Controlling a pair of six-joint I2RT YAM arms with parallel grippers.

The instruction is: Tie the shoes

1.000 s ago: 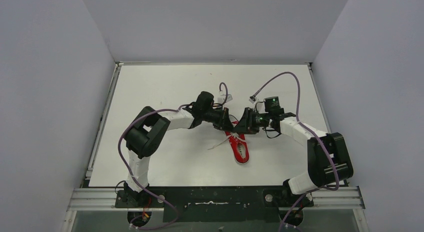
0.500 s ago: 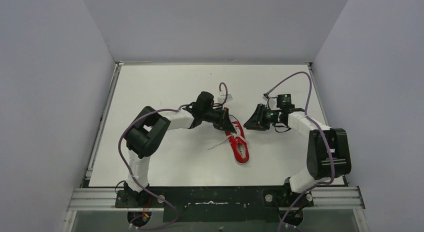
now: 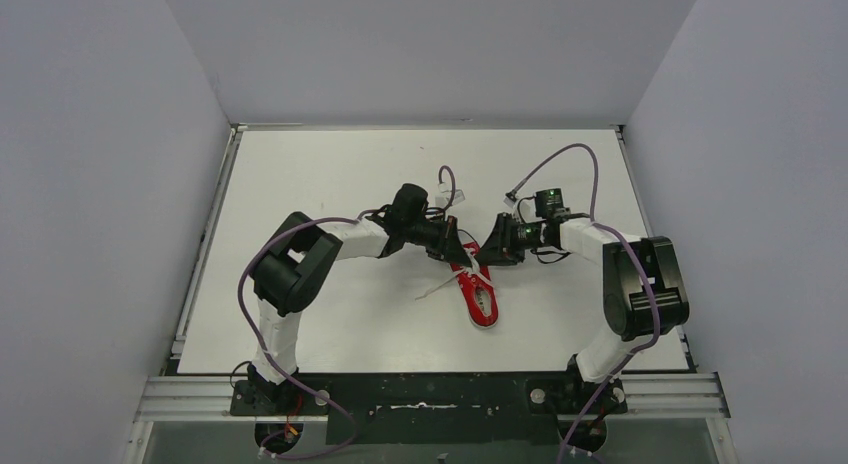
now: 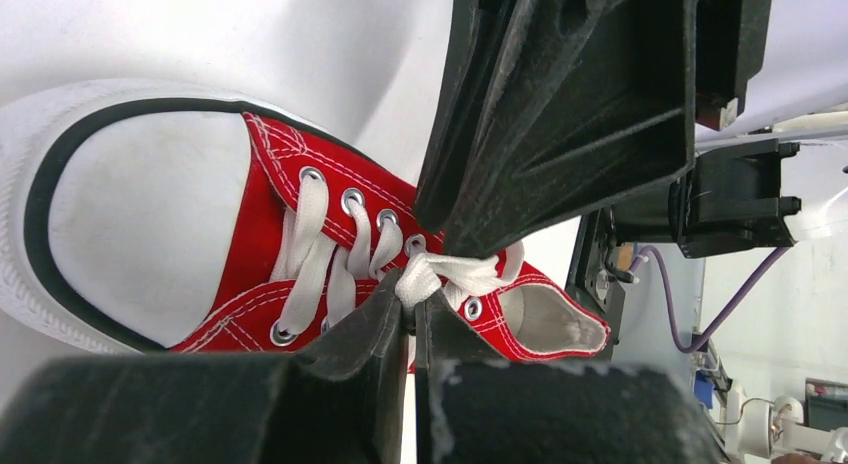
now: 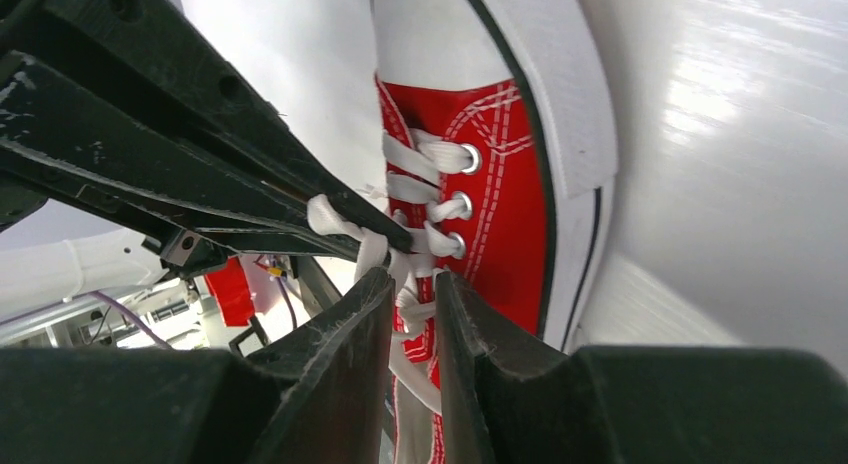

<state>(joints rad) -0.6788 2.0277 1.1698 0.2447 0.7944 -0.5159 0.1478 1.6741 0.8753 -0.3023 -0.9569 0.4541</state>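
The red sneaker (image 3: 481,297) lies on the white table with its toe toward the far edge. It also shows in the left wrist view (image 4: 262,222) and the right wrist view (image 5: 503,189). My left gripper (image 3: 463,253) (image 4: 409,311) is shut on a bunched white lace (image 4: 437,274) at the shoe's top eyelets. My right gripper (image 3: 489,253) (image 5: 412,284) faces it from the right. Its jaws stand a narrow gap apart with a lace strand (image 5: 405,246) between the tips. A loose lace end (image 3: 431,289) trails left of the shoe.
The two grippers nearly touch over the shoe's throat; the right gripper's body (image 4: 570,104) fills the top of the left wrist view. Purple cables (image 3: 575,159) loop above both wrists. Grey walls enclose the table (image 3: 300,184) on three sides.
My right gripper swung out to the right, away from the shoe, then came back to the laces. My left gripper and the shoe stayed put.
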